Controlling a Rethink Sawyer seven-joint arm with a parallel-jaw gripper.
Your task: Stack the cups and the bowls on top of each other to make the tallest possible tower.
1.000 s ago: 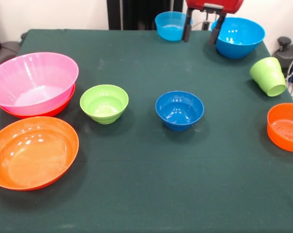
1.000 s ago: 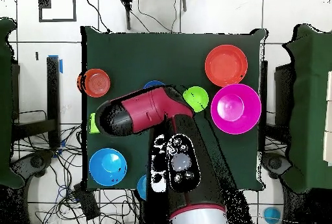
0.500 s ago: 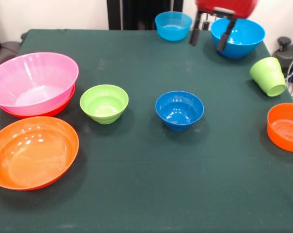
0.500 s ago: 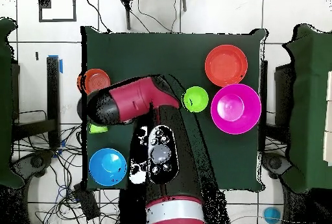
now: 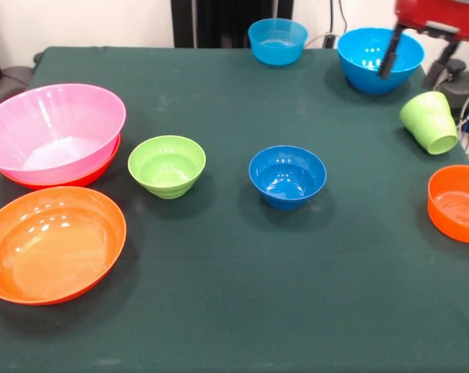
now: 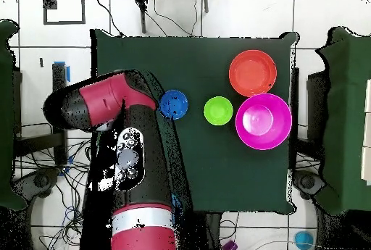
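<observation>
Hanging at the top right corner of the front view, the red gripper (image 5: 418, 64) sat above the far right part of the dark green table (image 5: 219, 311). Its two dark fingers (image 5: 389, 56) were spread wide apart and held nothing. One finger crossed in front of the larger sky blue bowl (image 5: 374, 58); the other reached down past the table's right edge.

A smaller sky blue bowl (image 5: 276, 40) stood at the far edge, left of the larger one. The lime green cup (image 5: 429, 122) lay tilted on its side near the right edge, and below it the smaller orange bowl (image 5: 457, 203) stood upright, partly cut off by the frame.

At mid-table the small dark blue bowl (image 5: 287, 176) and the small lime green bowl (image 5: 167, 165) stood apart, side by side. On the left, the big pink bowl (image 5: 52, 132) was nested in a wide shallow red bowl (image 5: 87, 177), only a sliver of which showed. A wide orange bowl (image 5: 53, 243) sat just in front of that pair.

From overhead, the red arm (image 6: 109, 106) covered the table's left side.
</observation>
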